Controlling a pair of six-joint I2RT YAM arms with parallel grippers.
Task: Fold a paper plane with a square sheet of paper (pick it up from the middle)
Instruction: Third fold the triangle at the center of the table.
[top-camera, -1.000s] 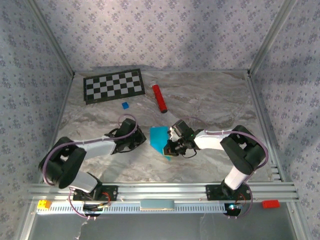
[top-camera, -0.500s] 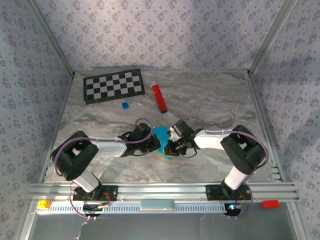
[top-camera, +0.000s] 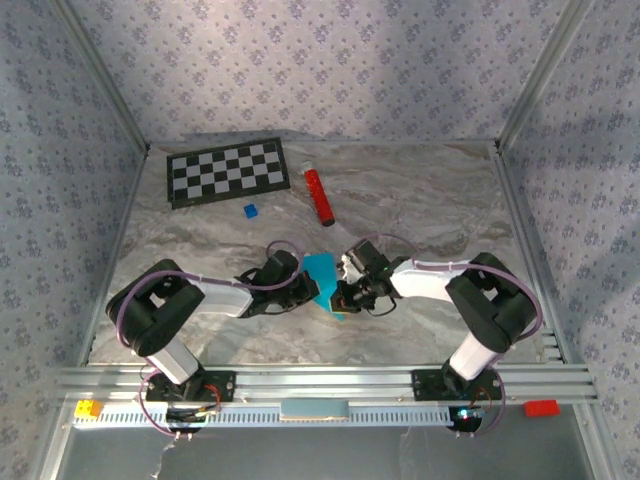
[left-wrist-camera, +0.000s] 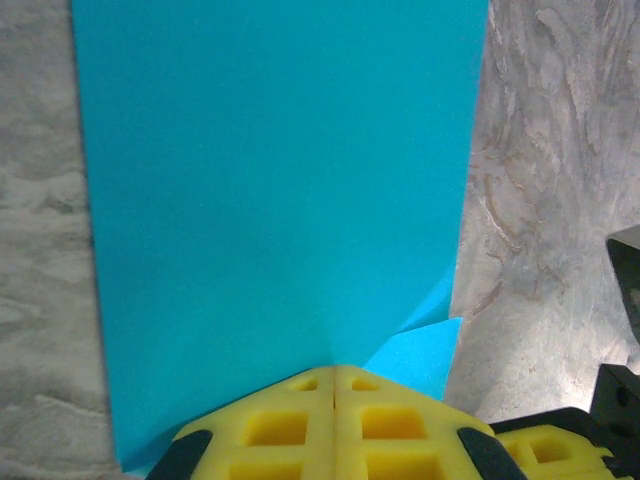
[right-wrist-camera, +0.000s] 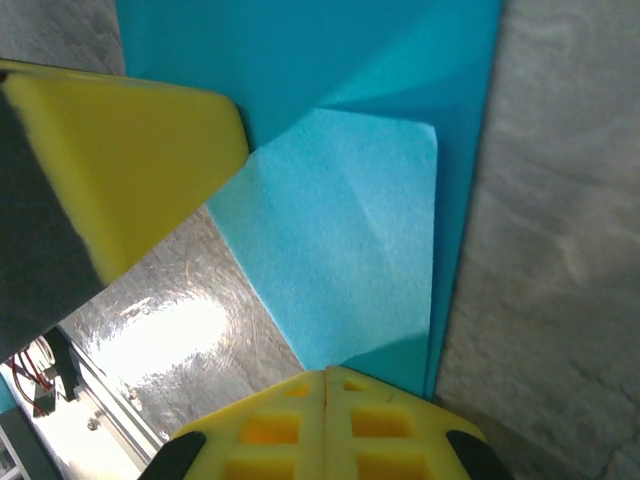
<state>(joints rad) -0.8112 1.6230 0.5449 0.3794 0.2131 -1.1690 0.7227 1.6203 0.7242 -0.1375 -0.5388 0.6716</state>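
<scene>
Left tool: closed tight, tips meeting at the near edge of the square sheet of paper; you cannot tell a pinch from a press.
Right tool: closed likewise, at the same end.
Sheet: partly folded on the table, long axis running straight ahead of your left tool, folded flap just ahead of the right.

Robot lab test cell, aluminium frame, patterned wall panels, calibration checkerboard
</scene>
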